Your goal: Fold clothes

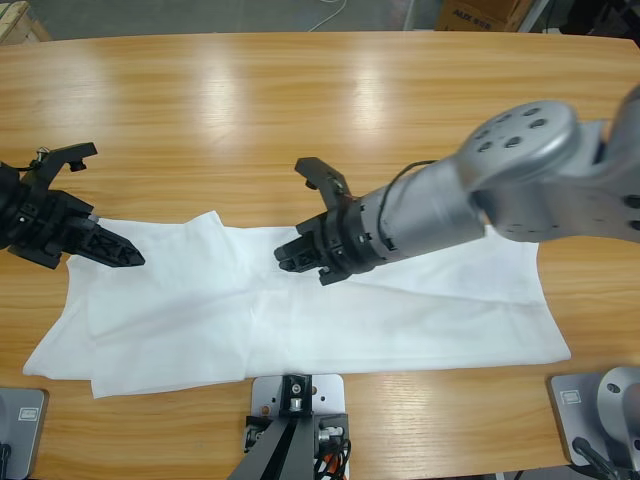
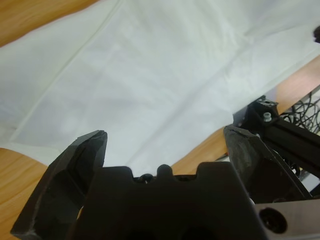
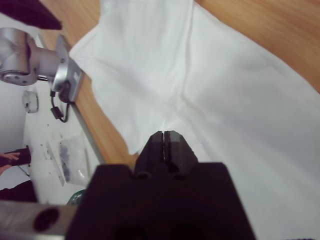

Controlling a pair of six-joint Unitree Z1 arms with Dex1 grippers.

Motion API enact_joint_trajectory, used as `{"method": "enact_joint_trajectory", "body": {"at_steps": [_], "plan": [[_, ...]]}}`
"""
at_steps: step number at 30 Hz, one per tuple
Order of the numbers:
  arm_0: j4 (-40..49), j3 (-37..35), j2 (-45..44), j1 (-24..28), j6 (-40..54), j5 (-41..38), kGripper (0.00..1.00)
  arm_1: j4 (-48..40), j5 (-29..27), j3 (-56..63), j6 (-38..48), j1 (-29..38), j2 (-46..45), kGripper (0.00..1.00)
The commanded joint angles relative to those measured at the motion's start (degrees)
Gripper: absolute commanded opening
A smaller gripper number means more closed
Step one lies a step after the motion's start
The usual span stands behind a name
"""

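Figure: white T-shirt (image 1: 300, 320) spread on the wooden counter (image 1: 250, 110), both arms low over it, seen from above and along each wrist.

At 9 o'clock in the overhead view I have the left pincer (image 1: 95, 200), its two black jaws standing wide apart. One jaw lies over the shirt's upper left edge, the wrist camera's bracket is lifted clear over bare wood. My left wrist view shows the same wide gap, with only flat cloth beyond it and nothing held.

The shirt lies as a long band across the near half of the counter, running from 8 o'clock to 4 o'clock. It looks partly folded: a doubled flap shows at its left end and shallow creases run along its length. I cannot make out lettering or a label from here.

Just right of centre I have the right pincer (image 1: 287, 255), hovering low over the shirt's upper middle. In my right wrist view its jaws are pressed together with no cloth between them; a black prong stands up behind it in the overhead view.

Handling, as I judge it: thin cotton, light and limp, which will sag and drag when lifted. I would pinch at a hem or a corner.
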Motion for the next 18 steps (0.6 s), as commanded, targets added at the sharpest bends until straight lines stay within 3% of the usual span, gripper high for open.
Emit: {"method": "enact_joint_trajectory", "body": {"at_steps": [1,18], "plan": [[0.22,0.17,2.8,0.58,0.87,-1.9,0.904,-4.56,1.75,0.54,-0.64,-1.55,9.67,0.0],[0.86,0.33,3.34,0.58,0.96,-1.98,0.904,-7.44,1.91,4.12,-0.48,-2.18,11.8,0.0]]}}
